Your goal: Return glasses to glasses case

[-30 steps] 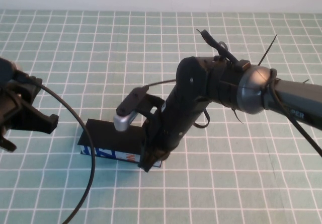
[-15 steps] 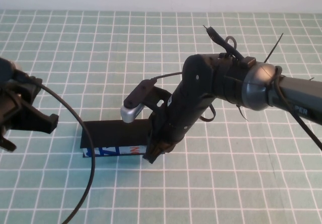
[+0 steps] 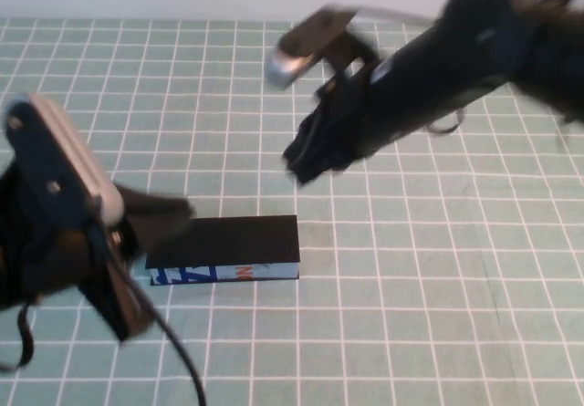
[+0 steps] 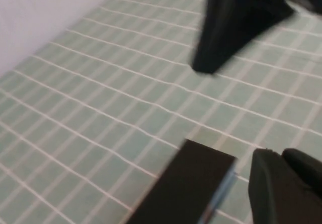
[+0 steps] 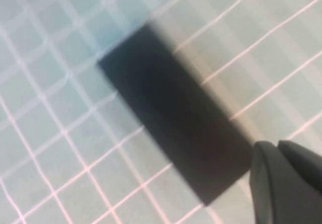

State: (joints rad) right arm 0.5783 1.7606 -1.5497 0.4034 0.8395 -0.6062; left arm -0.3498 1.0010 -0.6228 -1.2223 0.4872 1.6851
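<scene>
closed glasses case point(image 3: 224, 251), both pincers apart

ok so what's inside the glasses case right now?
Cannot be seen: the glasses case lies closed, its black lid covering the interior. No glasses show anywhere on the table. The right claw hangs shut above and beyond it; the left claw hovers by its left end.

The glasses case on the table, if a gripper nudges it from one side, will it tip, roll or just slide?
The glasses case lies flat and closed on the checked cloth, so it probably slides rather than tips. Its boxy edges suggest no rolling. It looks stiff. The right gripper, shut, hangs above and beyond it; the left gripper hovers at its left end.
</scene>
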